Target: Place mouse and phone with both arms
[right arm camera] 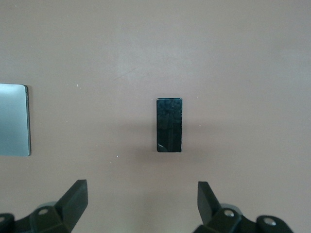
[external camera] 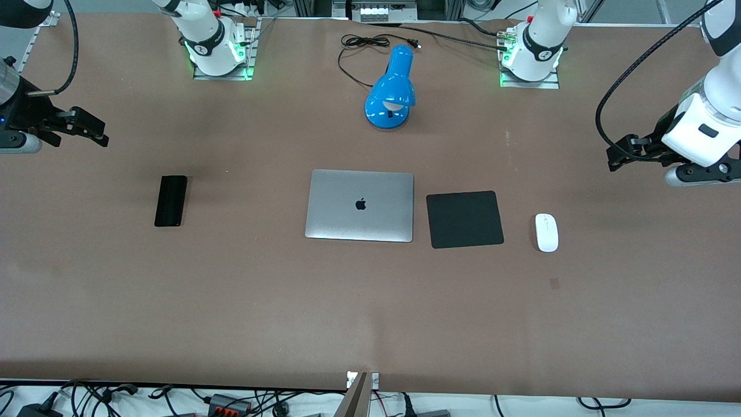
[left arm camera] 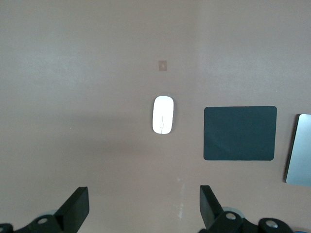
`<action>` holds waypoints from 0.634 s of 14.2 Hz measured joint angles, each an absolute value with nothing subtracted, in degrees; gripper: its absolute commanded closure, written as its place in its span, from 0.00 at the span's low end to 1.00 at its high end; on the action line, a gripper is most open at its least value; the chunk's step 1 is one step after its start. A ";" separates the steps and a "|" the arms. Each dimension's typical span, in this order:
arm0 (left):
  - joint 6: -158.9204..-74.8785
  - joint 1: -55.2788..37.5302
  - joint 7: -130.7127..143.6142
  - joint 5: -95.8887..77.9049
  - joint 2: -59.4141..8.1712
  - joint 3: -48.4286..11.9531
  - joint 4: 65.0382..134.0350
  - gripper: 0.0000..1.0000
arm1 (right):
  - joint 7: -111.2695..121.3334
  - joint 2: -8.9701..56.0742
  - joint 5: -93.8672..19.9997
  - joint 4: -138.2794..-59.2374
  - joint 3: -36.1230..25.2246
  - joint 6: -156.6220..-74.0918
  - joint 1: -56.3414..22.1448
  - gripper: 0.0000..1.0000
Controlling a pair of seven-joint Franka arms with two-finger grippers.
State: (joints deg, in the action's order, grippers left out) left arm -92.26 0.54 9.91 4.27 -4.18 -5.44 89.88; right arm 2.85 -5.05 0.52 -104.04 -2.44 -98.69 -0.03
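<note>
Both grippers hang wide open and empty, the left gripper [left arm camera: 141,208] above the mouse [external camera: 546,232] beside the mouse pad [external camera: 465,219], the right gripper [right arm camera: 141,206] above the phone [external camera: 171,200]; either flat, glossy item could slip during pinching.

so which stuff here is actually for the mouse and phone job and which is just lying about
For the job:
- mouse, on the bare table beside the mouse pad
- phone, toward the right arm's end
- left gripper, open, up in the air
- right gripper, open, up in the air

Just lying about:
- laptop, closed
- mouse pad
- blue lamp
</note>
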 measured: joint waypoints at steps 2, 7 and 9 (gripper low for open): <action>-92.26 0.53 9.91 4.27 -4.18 -5.45 89.86 0.00 | 2.85 -5.28 0.52 -104.04 -2.44 -98.63 -0.03 0.00; -92.25 0.53 9.91 4.27 -4.18 -5.45 89.83 0.00 | 2.85 -5.81 0.52 -104.04 -2.43 -98.56 -0.03 0.00; -92.25 0.53 9.91 4.27 -4.18 -5.45 89.83 0.00 | 2.85 -5.81 0.52 -104.05 -2.43 -98.56 -0.03 0.00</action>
